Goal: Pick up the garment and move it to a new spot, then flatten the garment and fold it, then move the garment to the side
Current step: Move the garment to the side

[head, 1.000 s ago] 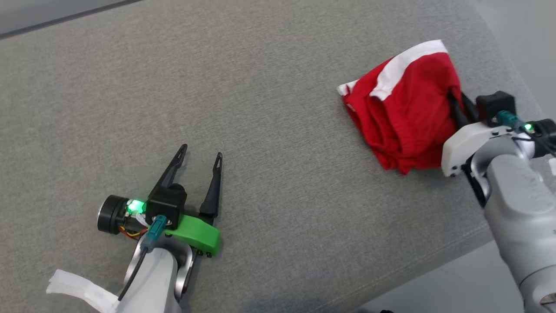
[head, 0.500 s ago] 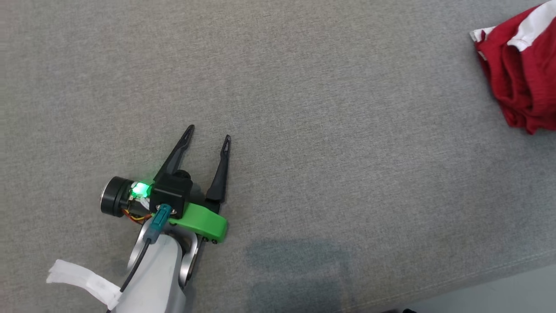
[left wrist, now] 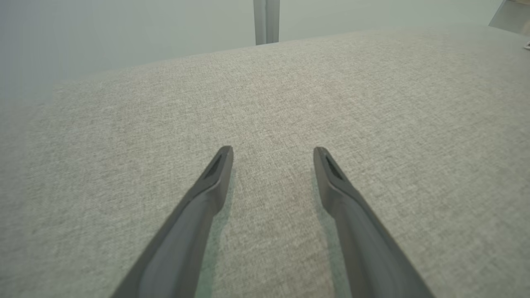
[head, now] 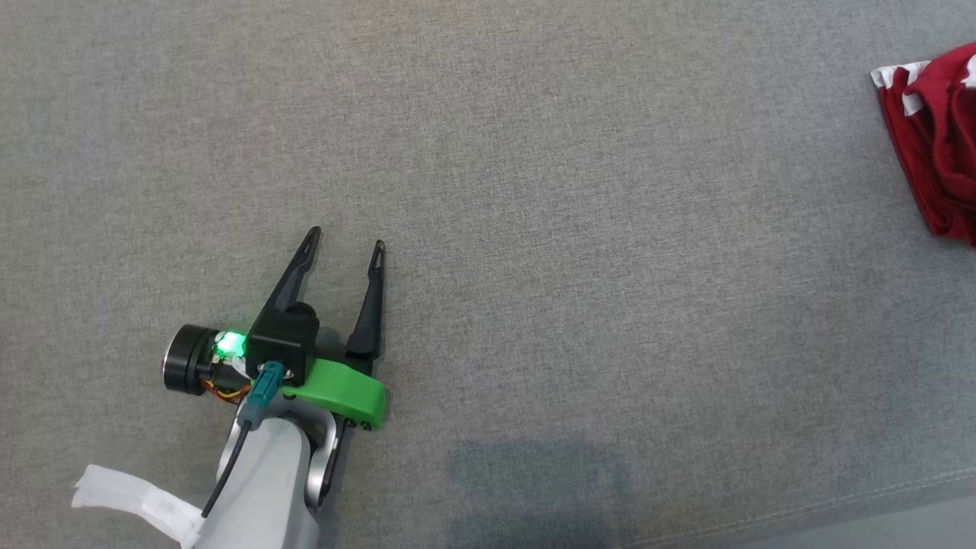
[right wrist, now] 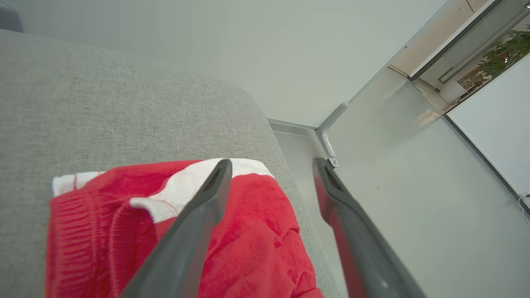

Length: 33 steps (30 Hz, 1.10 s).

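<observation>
The garment (right wrist: 103, 231) is seen roughly folded beneath the right hand (right wrist: 272, 162), its fingers apart as on the left hand (head: 345, 239); little is judged left

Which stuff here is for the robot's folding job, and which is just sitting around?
For the job:
- bunched red knitted garment with white trim
- left gripper, open
- right gripper, open by the garment
- grey fabric cushion it lies on

Just there:
- grey metal post
- leafy green plant

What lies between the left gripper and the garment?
In the head view, the grey cushion between left gripper and garment is bare.
</observation>
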### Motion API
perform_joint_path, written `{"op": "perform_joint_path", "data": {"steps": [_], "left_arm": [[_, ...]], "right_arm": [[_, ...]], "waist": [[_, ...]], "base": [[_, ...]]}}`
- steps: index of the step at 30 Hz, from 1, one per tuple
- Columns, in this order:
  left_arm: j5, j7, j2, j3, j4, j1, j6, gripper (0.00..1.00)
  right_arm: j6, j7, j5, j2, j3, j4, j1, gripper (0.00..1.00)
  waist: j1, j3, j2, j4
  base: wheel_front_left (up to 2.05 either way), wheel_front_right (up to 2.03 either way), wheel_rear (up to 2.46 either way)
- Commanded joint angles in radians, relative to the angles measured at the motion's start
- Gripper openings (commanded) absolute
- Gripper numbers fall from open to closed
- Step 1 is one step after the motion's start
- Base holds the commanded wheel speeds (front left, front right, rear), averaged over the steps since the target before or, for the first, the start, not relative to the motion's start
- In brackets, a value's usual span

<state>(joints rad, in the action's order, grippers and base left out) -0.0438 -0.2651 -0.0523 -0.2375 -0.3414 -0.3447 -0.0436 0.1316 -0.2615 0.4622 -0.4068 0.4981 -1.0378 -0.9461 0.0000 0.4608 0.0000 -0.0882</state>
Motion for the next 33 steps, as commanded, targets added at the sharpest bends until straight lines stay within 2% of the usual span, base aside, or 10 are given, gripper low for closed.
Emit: {"op": "perform_joint_path", "data": {"steps": [1, 2, 6, 12, 18, 25, 33], "left_arm": [[-0.003, 0.002, -0.005, 0.008, -0.001, 0.016, 0.007, 1.00], [-0.009, 0.002, -0.003, 0.015, 0.000, 0.026, 0.011, 1.00], [-0.026, 0.002, -0.001, 0.037, 0.004, 0.047, 0.021, 1.00], [-0.038, 0.001, 0.000, 0.064, 0.007, 0.076, 0.029, 1.00], [-0.053, 0.001, 0.001, 0.077, 0.006, 0.100, 0.038, 1.00], [-0.083, 0.001, 0.001, 0.084, 0.005, 0.132, 0.055, 1.00], [-0.096, 0.001, 0.001, 0.104, -0.007, 0.173, 0.068, 1.00]], "right_arm": [[-0.002, -0.004, -0.030, 0.031, -0.029, 0.035, 0.007, 1.00], [-0.002, -0.004, -0.077, 0.072, -0.082, 0.090, 0.042, 1.00], [-0.002, -0.004, -0.168, 0.154, -0.193, 0.209, 0.126, 1.00], [-0.002, -0.004, -0.267, 0.255, -0.317, 0.337, 0.258, 1.00], [-0.002, -0.004, -0.328, 0.305, -0.392, 0.402, 0.346, 1.00], [-0.002, -0.004, -0.396, 0.338, -0.409, 0.465, 0.442, 1.00], [-0.002, -0.004, -0.426, 0.353, -0.427, 0.481, 0.529, 1.00]], "waist": [[0.0000, -0.025, 0.0000, 0.004], [0.0000, -0.045, 0.0000, 0.007], [0.0000, -0.089, 0.0000, 0.018], [0.0000, -0.140, 0.0000, 0.042], [0.0000, -0.175, 0.0000, 0.073], [0.0000, -0.221, 0.0000, 0.100], [0.0000, -0.286, 0.0000, 0.102]], "base": [[0.00, 0.00, 0.00], [0.00, 0.00, 0.00], [0.00, 0.00, 0.00], [0.00, 0.00, 0.00], [0.00, 0.00, 0.00], [0.00, 0.00, 0.00], [0.00, 0.00, 0.00]]}}
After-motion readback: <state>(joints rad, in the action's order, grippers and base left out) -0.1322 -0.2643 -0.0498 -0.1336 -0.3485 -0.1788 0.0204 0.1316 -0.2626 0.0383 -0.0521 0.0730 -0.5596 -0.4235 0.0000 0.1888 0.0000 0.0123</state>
